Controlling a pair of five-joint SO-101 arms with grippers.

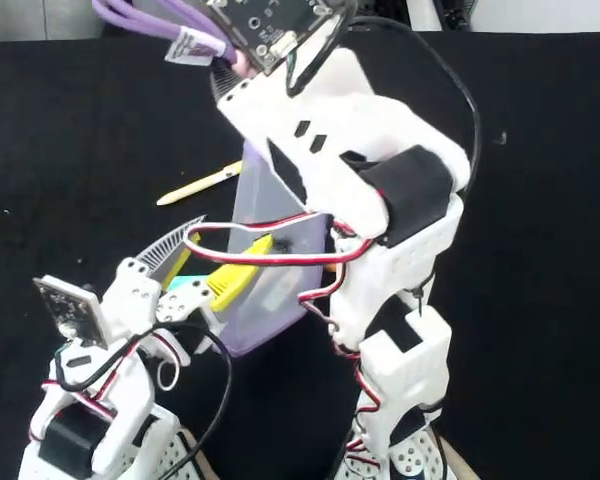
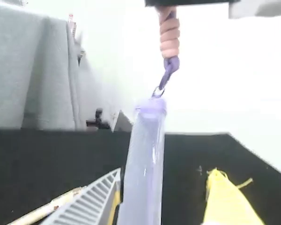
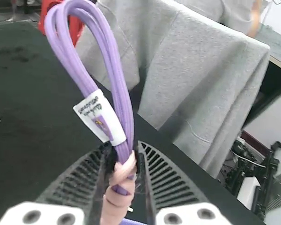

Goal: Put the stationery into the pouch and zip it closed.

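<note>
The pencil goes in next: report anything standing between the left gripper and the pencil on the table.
Nothing visible does. The pencil lies on bare table just past the left gripper; the pouch, hung by its strap from the right gripper, hangs beside that route.

A: What lies under everything?
B: A matte black tabletop [image 1: 540,200], running to the far edge.
A: And beyond it?
B: Grey fabric [image 3: 201,70] draped over something, then a white wall [image 2: 234,84] — brightly lit, almost washed out.
</note>
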